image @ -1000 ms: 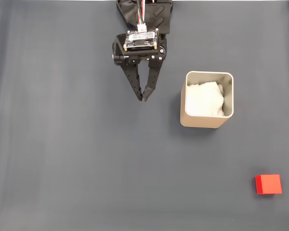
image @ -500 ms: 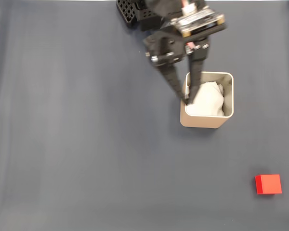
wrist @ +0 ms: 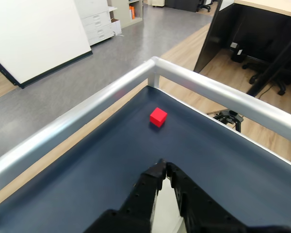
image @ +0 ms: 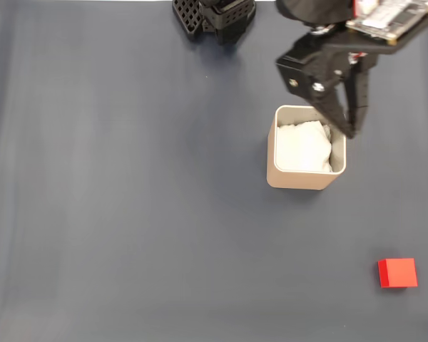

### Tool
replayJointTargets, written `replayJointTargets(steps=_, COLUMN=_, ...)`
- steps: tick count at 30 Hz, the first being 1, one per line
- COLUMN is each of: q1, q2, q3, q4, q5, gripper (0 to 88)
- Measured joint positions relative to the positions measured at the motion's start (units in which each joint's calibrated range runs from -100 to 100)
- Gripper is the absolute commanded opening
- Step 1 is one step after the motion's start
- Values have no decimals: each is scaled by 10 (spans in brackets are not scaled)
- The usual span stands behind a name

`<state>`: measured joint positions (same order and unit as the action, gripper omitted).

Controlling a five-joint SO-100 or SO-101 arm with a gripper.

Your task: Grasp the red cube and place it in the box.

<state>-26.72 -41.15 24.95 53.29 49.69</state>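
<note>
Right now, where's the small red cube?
Fixed view: the small red cube sits lower right on the dark mat, well below-right of the beige square box, untouched.

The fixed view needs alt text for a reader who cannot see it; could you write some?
Seen from above, a black gripper, jaws nearly closed, hangs over the right rim of a beige box holding white padding. A red cube sits apart, lower right, on a dark grey mat.

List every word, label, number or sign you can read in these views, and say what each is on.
None can be read. The red cube, the box and the dark mat are plain. The circuit board above the gripper carries markings too small and blurred to read.
</note>
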Motion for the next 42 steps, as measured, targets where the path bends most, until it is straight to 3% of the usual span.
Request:
replayJointTargets(steps=12, q1=-31, q2=172, q3=-126, q4=21, q5=3, gripper=5)
replayJointTargets(steps=26, q1=-11, q2=375, q3=-311, q4=21, q5=-2, gripper=53)
replayJointTargets(steps=42, q1=14, q2=496, q3=-376, q4=-36, q5=-19, gripper=215)
